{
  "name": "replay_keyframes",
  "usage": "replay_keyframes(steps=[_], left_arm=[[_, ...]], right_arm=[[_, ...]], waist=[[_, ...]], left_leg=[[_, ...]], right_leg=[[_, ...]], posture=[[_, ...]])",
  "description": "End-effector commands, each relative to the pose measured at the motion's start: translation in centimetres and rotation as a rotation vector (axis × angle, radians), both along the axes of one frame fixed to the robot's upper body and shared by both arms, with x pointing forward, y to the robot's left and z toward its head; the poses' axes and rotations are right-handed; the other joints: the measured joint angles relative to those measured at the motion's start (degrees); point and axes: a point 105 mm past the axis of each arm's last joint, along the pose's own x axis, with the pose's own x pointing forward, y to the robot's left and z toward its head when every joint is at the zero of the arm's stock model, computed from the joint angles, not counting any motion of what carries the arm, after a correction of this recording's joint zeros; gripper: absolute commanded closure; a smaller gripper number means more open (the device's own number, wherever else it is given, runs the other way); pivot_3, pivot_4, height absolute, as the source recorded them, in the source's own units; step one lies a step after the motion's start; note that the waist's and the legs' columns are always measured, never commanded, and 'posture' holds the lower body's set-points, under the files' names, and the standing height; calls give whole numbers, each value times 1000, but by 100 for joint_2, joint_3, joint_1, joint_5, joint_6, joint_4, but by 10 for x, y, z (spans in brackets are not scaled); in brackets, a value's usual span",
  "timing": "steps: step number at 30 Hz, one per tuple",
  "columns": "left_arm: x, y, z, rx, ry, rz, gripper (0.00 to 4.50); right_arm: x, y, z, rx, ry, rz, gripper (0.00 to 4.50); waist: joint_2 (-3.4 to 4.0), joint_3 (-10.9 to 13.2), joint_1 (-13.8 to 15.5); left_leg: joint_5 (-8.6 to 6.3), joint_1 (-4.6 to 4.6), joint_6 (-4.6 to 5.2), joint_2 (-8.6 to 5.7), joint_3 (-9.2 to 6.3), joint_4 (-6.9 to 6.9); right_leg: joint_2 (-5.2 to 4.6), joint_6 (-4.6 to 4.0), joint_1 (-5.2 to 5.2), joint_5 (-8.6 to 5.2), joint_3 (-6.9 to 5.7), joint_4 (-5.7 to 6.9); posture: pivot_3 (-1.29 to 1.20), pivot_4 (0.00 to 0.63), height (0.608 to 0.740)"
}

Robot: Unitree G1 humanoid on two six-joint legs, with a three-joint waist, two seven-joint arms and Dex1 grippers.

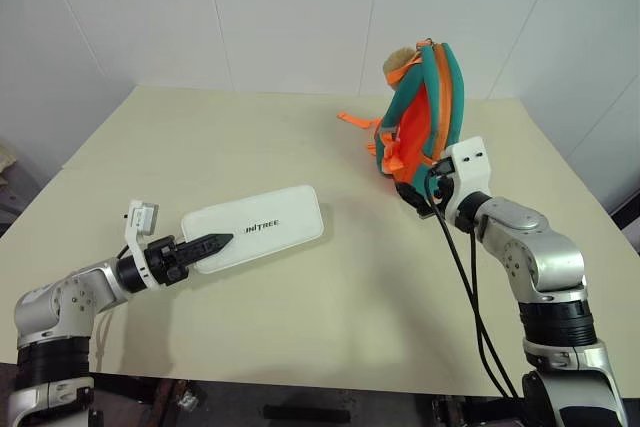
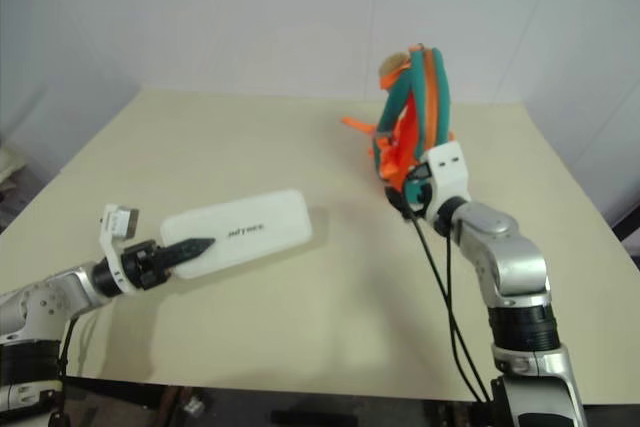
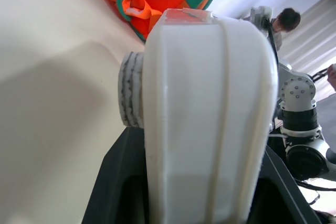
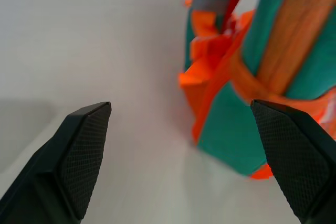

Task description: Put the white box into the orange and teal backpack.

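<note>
Left gripper [image 1: 222,241] clamped on the white box [image 1: 255,227] end, apparently lifted off the table [image 1: 300,327]; right gripper [image 4: 184,150] wide open, empty, near upright backpack [image 1: 425,112]; spread its opening before feeding box in.

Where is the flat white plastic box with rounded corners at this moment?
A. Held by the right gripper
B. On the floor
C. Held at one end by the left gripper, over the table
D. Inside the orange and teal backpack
C: the left gripper is closed on the near end of the flat white plastic box, which casts a shadow on the table; the orange and teal backpack stands apart, by the open right gripper.
</note>
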Motion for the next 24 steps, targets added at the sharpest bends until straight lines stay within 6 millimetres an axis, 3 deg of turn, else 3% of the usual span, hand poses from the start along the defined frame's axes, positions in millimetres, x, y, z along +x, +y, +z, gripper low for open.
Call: replay_keyframes(steps=[1,5,9,24], left_arm=[[-7,-5,8,2,-58,-24,3186],[-4,-3,8,-8,-61,-9,3186],[-2,-6,8,-18,-64,-13,3186],[-6,-7,8,-43,-81,7,3186]], right_arm=[[-16,-10,45,23,-166,-94,0],[-19,-18,54,30,-213,-179,0],[-7,-28,54,57,-243,-263,0],[40,-9,41,199,-235,-271,0]], waist=[[0,0,0],[0,0,-1],[-1,-1,-7],[0,0,-163]], left_leg=[[0,0,0,0,0,0],[0,1,3,0,-2,1],[0,2,7,-1,-1,3],[4,3,2,-2,0,1]], right_leg=[[0,0,0,0,0,1],[0,0,-1,0,-1,6],[0,0,0,0,-1,8],[-3,0,-1,0,-1,14]], posture=[[0,150,740],[0,150,740],[0,150,740],[0,150,740]])
